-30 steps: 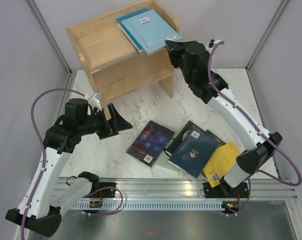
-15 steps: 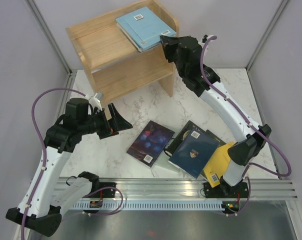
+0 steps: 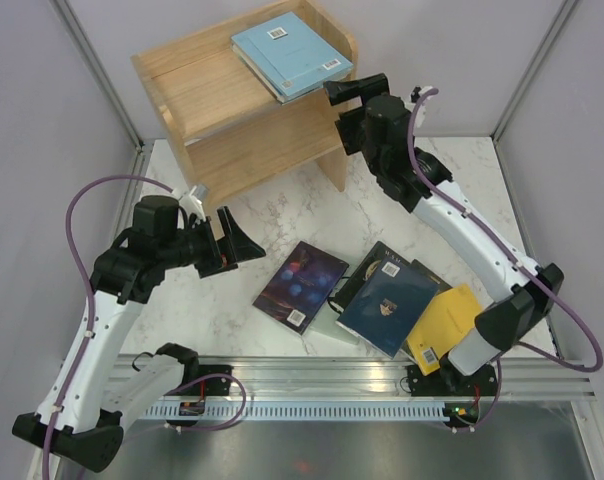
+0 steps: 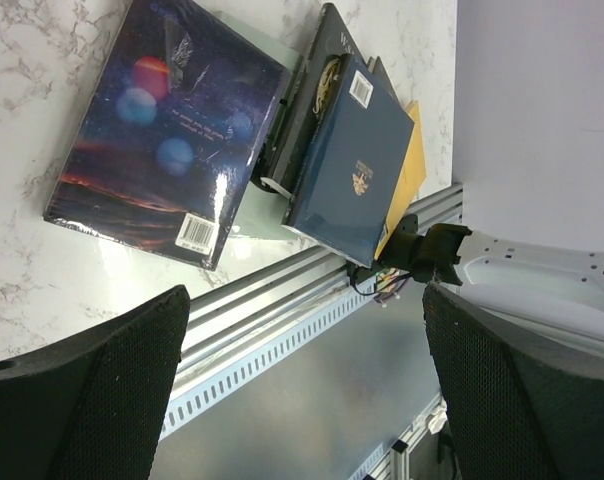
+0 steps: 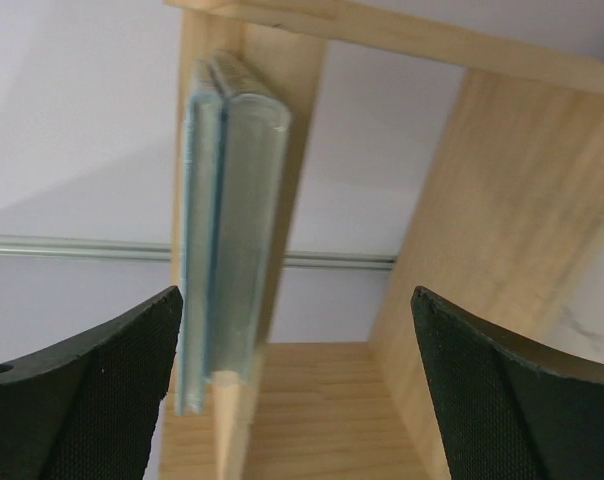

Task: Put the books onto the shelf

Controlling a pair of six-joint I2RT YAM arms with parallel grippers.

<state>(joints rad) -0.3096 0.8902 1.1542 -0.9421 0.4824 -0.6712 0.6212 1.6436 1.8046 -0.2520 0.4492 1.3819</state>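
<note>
The light wood shelf stands at the back of the table. On its top right lie two stacked books, a pale blue one over a teal one. In the right wrist view their spines show edge-on against the shelf's side panel. My right gripper hovers open just off the shelf's right edge, holding nothing. Dark purple, black-and-gold, navy and yellow books lie on the table. My left gripper is open and empty, left of the purple book.
A pale book lies partly under the pile. The marble tabletop is bounded by grey walls at the sides and back. A metal rail with the arm bases runs along the near edge.
My right gripper has opened after pushing in the pale blue book, which now rests further onto the shelf top. The gripper has drawn back slightly. The left arm has not moved.
</note>
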